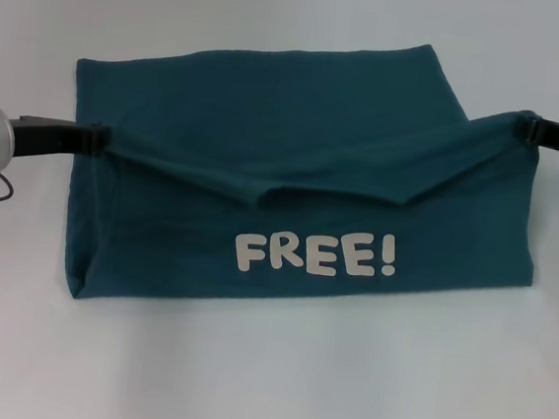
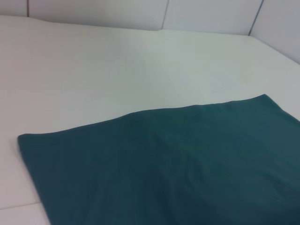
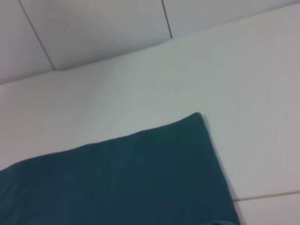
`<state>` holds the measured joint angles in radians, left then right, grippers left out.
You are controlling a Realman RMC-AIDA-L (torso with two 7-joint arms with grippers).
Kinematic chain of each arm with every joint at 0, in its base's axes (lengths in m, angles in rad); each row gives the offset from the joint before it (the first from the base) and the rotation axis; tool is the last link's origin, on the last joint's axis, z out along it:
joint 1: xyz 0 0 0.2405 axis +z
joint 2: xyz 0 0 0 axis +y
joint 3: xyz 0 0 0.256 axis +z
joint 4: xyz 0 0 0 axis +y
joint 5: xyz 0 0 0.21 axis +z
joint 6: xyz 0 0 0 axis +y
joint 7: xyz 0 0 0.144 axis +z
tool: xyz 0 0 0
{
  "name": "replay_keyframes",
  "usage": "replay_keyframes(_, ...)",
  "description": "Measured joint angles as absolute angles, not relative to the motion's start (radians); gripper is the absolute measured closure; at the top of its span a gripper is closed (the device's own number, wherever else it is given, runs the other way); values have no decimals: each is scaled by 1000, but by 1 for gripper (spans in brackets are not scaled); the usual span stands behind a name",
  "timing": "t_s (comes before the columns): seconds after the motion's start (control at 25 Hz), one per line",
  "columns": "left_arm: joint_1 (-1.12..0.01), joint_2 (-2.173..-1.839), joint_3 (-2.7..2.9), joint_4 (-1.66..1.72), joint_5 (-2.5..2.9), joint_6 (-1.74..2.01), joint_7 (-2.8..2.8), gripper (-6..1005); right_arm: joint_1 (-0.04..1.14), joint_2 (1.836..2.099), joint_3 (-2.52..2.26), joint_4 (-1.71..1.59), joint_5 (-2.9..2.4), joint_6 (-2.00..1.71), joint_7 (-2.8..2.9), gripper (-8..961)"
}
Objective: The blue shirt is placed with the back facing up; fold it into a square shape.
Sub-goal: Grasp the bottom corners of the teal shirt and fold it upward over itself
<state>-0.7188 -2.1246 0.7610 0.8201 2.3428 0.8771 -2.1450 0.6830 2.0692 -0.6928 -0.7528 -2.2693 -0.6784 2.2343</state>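
Note:
The blue shirt (image 1: 298,122) is a dark teal T-shirt lying across the white table, with white "FREE!" lettering (image 1: 315,253) on its near part. A fold of it is lifted and sags between my two grippers. At the shirt's left side my left gripper (image 1: 98,140) is shut on that fold's edge. My right gripper (image 1: 530,128) is shut on the fold's other end at the right side. The left wrist view shows flat shirt fabric (image 2: 178,164), and so does the right wrist view (image 3: 131,183); neither shows any fingers.
The white table (image 1: 262,386) runs all around the shirt. Pale wall panels (image 3: 93,28) stand behind the table's far edge in both wrist views.

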Motion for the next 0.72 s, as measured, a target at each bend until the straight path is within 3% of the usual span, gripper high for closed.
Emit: replay_keyframes(0.72,-732,-2133,786,773,2343,773,-2118,983,678,2070,-697,-726,-2210,-620,2151,898)
